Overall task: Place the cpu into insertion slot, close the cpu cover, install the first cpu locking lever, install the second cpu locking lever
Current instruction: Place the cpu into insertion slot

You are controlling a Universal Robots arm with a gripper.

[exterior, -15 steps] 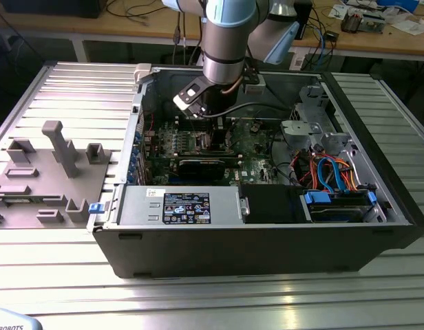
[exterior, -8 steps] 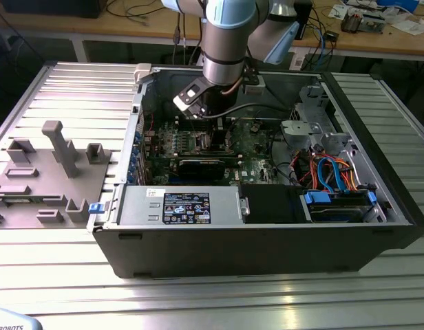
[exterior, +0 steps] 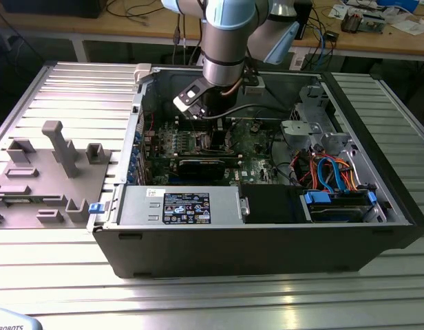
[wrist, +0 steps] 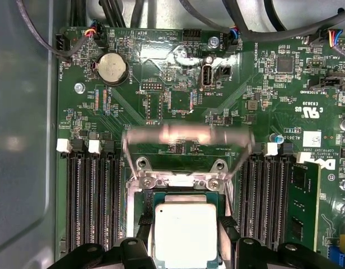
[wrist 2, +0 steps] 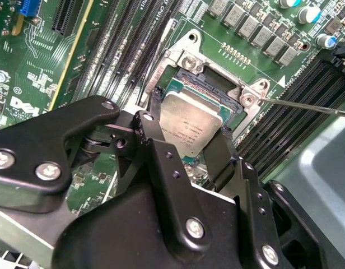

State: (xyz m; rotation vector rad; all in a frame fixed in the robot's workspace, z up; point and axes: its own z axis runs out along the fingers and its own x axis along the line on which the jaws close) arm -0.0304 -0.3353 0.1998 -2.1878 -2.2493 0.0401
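Ribbed metal table (exterior: pixel 212 295) is stretching across the bottom of the exterior view, carrying an open computer case (exterior: pixel 267 240) that is lying on its side across the centre and the exterior view's right. Toward the exterior view's left, a grey fixture block (exterior: pixel 54 172) with upright posts is sitting on the same table. From the top centre of the exterior view, the arm (exterior: pixel 229 41) is reaching straight down into the case, over the green motherboard (exterior: pixel 257 137).

In the second wrist view, the black gripper (wrist 2: pixel 190 115) is clamping the cpu (wrist 2: pixel 189 120), its two fingers (wrist 2: pixel 220 154) pressing against opposite edges of the chip. The cpu is sitting at the open socket (wrist 2: pixel 209 84), silvery top facing up, and in that view it is looking slightly tilted against the socket frame; whether it is fully seated cannot be told.

In the first wrist view, the cpu cover (wrist: pixel 186 136) is standing raised off the socket, just beyond the cpu (wrist: pixel 185 235), with rows of memory slots (wrist: pixel 91 202) running alongside on both sides. A thin wire locking lever (wrist 2: pixel 307 105) is sticking out unlatched beside the socket in the second wrist view. A round coin battery (wrist: pixel 112 67) is lying on the board well apart from the socket.
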